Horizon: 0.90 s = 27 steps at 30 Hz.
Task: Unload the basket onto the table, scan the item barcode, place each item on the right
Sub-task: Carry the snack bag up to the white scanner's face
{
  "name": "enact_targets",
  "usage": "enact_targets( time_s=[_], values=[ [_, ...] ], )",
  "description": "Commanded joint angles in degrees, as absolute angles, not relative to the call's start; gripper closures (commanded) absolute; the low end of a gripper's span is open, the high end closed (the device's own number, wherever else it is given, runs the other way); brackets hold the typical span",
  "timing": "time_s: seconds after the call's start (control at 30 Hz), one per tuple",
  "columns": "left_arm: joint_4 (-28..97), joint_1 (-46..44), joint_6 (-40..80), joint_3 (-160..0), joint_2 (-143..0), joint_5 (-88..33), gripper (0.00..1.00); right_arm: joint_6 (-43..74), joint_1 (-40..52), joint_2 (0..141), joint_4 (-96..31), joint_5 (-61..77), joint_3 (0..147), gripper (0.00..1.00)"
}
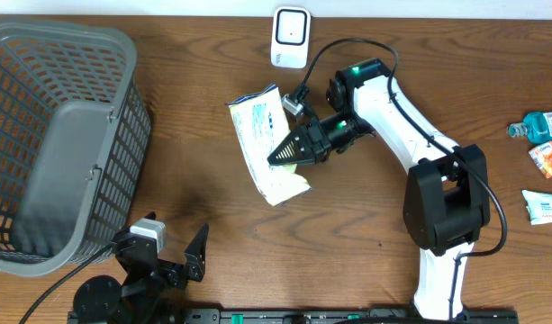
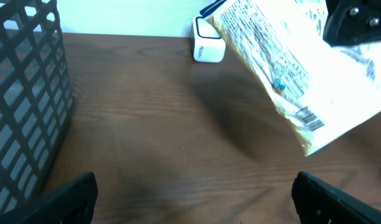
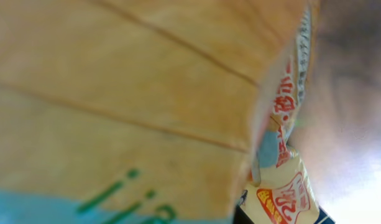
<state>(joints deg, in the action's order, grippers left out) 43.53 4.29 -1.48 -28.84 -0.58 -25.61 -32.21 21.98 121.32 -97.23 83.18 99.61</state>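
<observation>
R gripper [image 1: 279, 153] clamped tight on the packet [image 1: 257, 135], biting its edge about mid-length. The packet hangs tilted off the surface [image 1: 194, 108], w/ its shadow on the wood below in the left wrist view. Barcode [image 2: 308, 118] shows near the packet's low corner in that view, on the side turned toward the L gripper [image 2: 194, 182]. Right wrist cam: the packet fills nearly the whole view, tan w/ some red print at the edge, too close and blurred to read. White scanner [image 1: 291, 36] stands just beyond the R gripper, near the packet's top end but apart from it. L gripper has its fingers [image 2: 72, 199] spread wide, nothing between them, well above the surface. The packet is ahead and to the right of it, well apart. Grey basket [image 1: 59, 135] is ahead-left of the L gripper, near. Well apart from the R gripper, out past its arm's base: blue bottle [image 1: 538, 124], orange sachet [image 1: 547, 159] and white tube [image 1: 544, 205], all lying on the surface.
</observation>
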Motion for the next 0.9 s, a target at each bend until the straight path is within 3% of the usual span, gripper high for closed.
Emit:
enact_targets(
  time_s=[0.0,0.37,0.47,0.53,0.7,0.87],
  values=[
    [43.51,4.49,-1.39,-29.10,-0.23,-26.37,0.02,-22.68,22.04,119.79,-97.51,89.52,99.66,0.99],
    [43.51,4.49,-1.39,-29.10,-0.23,-26.35,0.02,-23.44,21.19,119.79,-97.51,89.49,99.63,0.99],
    [43.51,4.49,-1.41,-29.10,-0.23,-26.35,0.02,-31.66,21.19,119.79,-97.17,89.38,99.63,0.99],
    [43.51,4.49,-1.39,-29.10,-0.23,-26.37,0.02,-43.62,21.06,119.79,-93.73,81.08,99.66,0.99],
    [43.51,4.49,-1.39,-29.10,-0.23,-26.37,0.02,-37.98,21.23,119.79,-84.03,65.73,99.66,0.99],
    [43.51,4.49,-1.39,-29.10,-0.23,-26.35,0.02,-37.26,22.28,119.79,-72.42,62.06,99.83,0.99]
  ],
)
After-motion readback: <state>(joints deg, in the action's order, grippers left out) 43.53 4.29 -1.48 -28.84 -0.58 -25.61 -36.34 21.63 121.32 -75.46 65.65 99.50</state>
